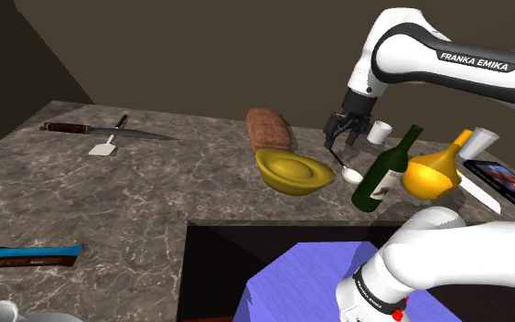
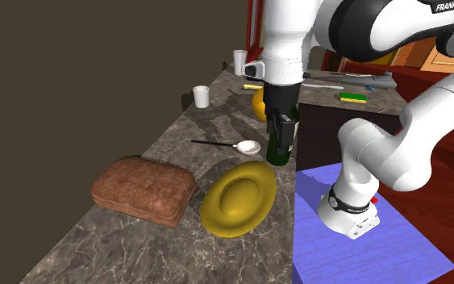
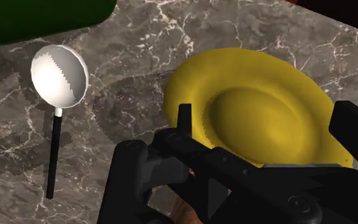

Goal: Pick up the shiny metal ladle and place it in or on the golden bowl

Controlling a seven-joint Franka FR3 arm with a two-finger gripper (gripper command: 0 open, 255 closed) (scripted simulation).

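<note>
The ladle (image 1: 350, 174) lies flat on the marble counter, a pale round cup with a thin dark handle, just beside the golden bowl (image 1: 294, 171). In the second exterior view the ladle (image 2: 247, 147) lies behind the bowl (image 2: 239, 198). My gripper (image 1: 340, 139) hangs open above the counter, over the bowl's edge nearest the ladle. In the wrist view the gripper (image 3: 266, 127) has its fingers wide apart over the yellow bowl (image 3: 260, 105), nothing between them. The ladle (image 3: 59, 76) lies off to one side of the fingers, untouched.
A dark green bottle (image 1: 383, 169) stands right next to the ladle's cup, with a yellow gourd-shaped jug (image 1: 434, 171) behind it. A brown loaf (image 1: 269, 130) lies beyond the bowl. A white cup (image 1: 379, 132), a book (image 1: 502, 178) and a knife (image 1: 100, 130) also sit on the counter.
</note>
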